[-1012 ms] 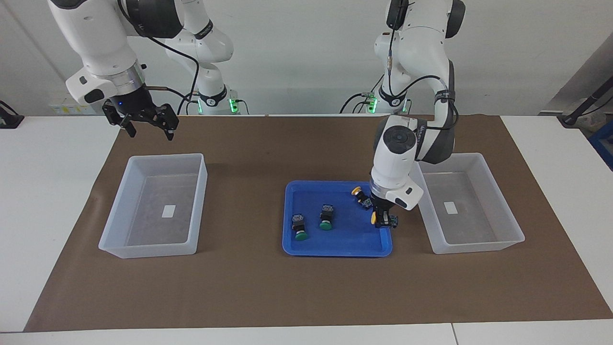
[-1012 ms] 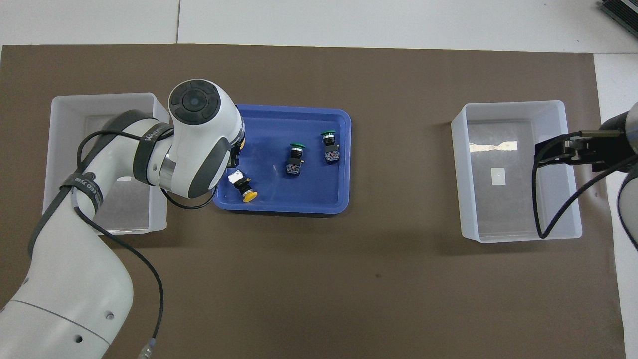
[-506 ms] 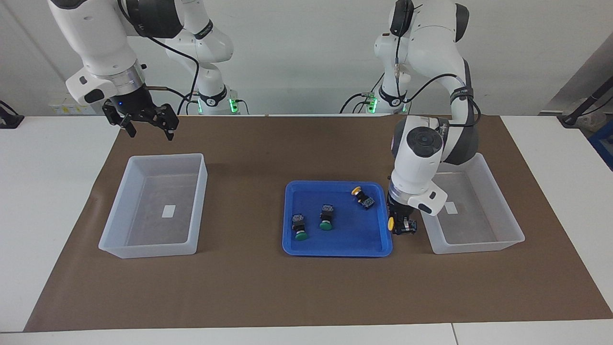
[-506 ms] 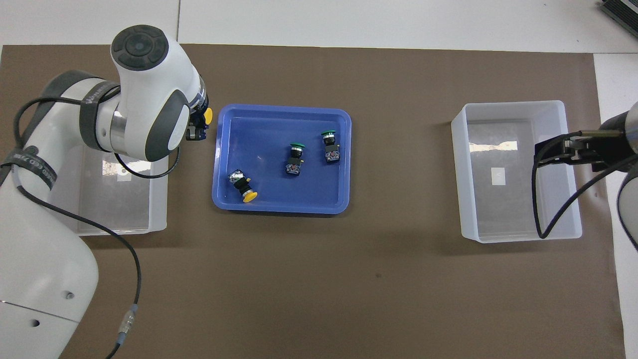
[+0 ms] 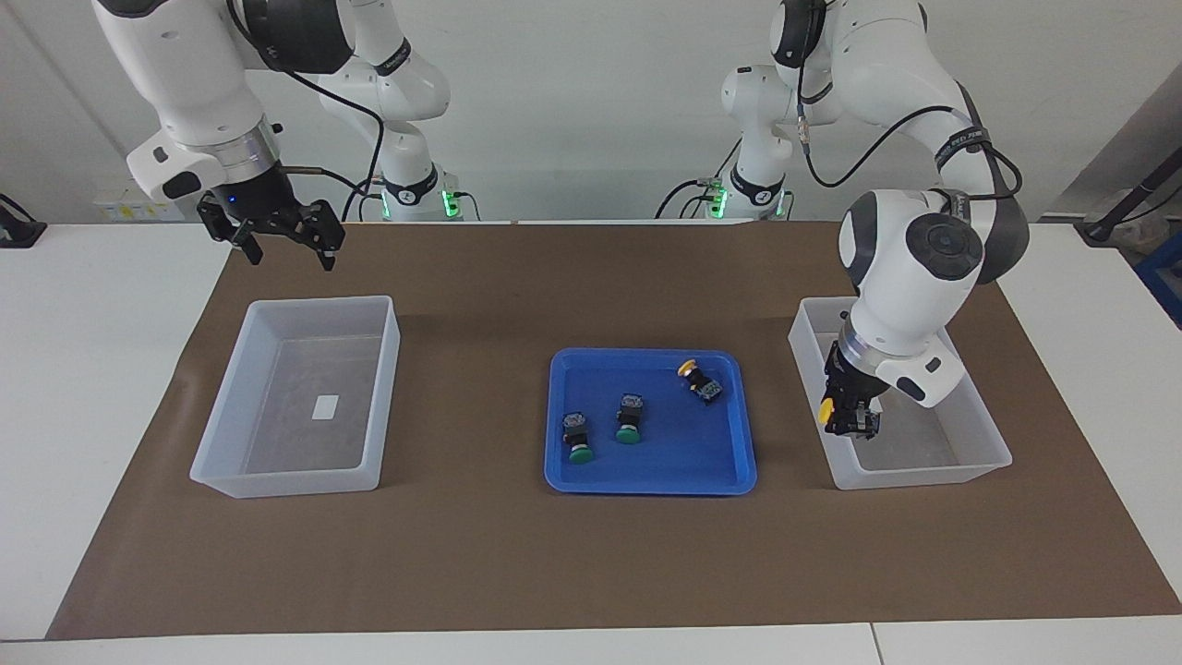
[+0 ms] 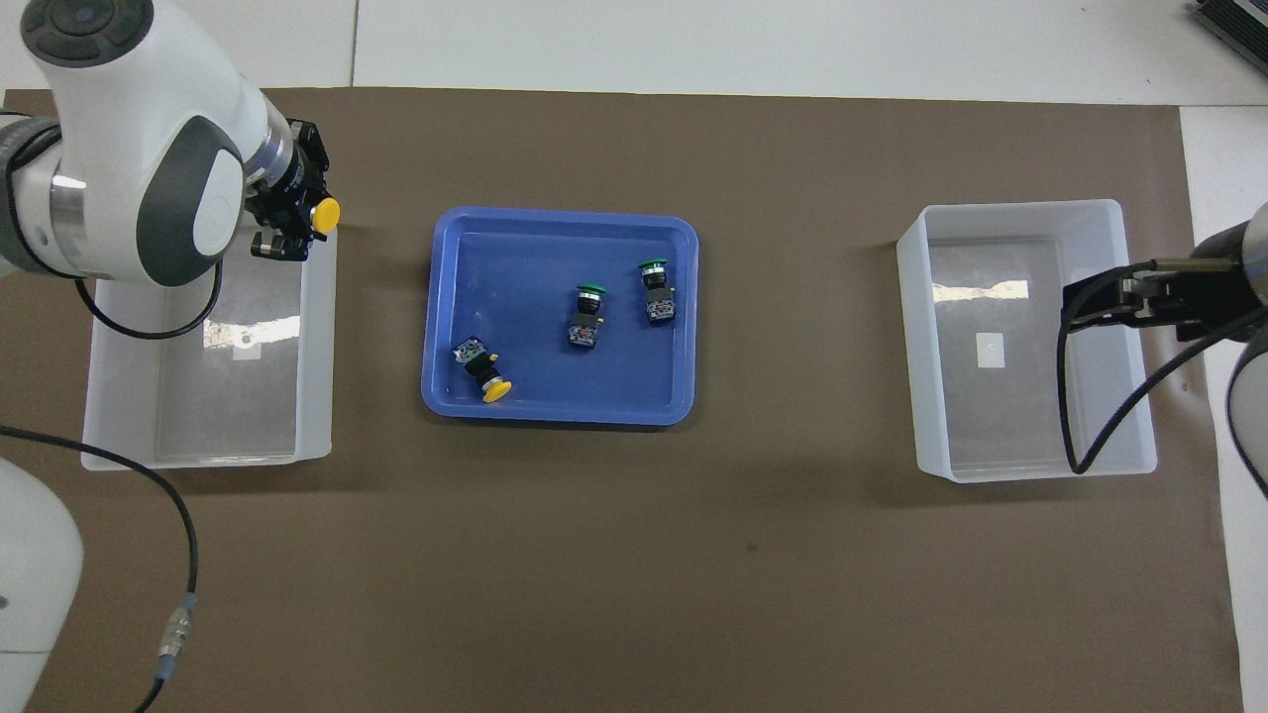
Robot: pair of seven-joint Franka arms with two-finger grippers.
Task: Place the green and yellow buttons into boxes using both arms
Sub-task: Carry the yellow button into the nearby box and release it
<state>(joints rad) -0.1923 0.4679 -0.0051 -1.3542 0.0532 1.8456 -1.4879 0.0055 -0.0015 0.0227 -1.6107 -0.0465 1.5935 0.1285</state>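
Note:
My left gripper point(image 5: 848, 417) point(image 6: 287, 220) is shut on a yellow button point(image 5: 826, 412) point(image 6: 325, 214). It hangs over the corner of the box point(image 5: 923, 477) point(image 6: 315, 396) at the left arm's end, on the side toward the blue tray. Another yellow button point(image 5: 699, 380) point(image 6: 482, 371) and two green buttons point(image 5: 579, 439) point(image 5: 630, 420) point(image 6: 586, 317) point(image 6: 656, 292) lie in the blue tray point(image 5: 646, 478) point(image 6: 560, 416). My right gripper point(image 5: 288, 251) point(image 6: 1070, 305) is open with nothing in it, raised by the second box point(image 5: 286, 480) point(image 6: 1030, 470), which holds only a white label.
A brown mat point(image 5: 517, 563) point(image 6: 634, 555) covers the table's middle, with the tray between the two boxes. White table surface point(image 5: 92, 369) borders the mat. The left arm's cable point(image 6: 168, 634) hangs at the side of the overhead view.
My left arm has lifted the yellow button out of the blue tray and carried it sideways to above the box at its own end. The right arm has not moved.

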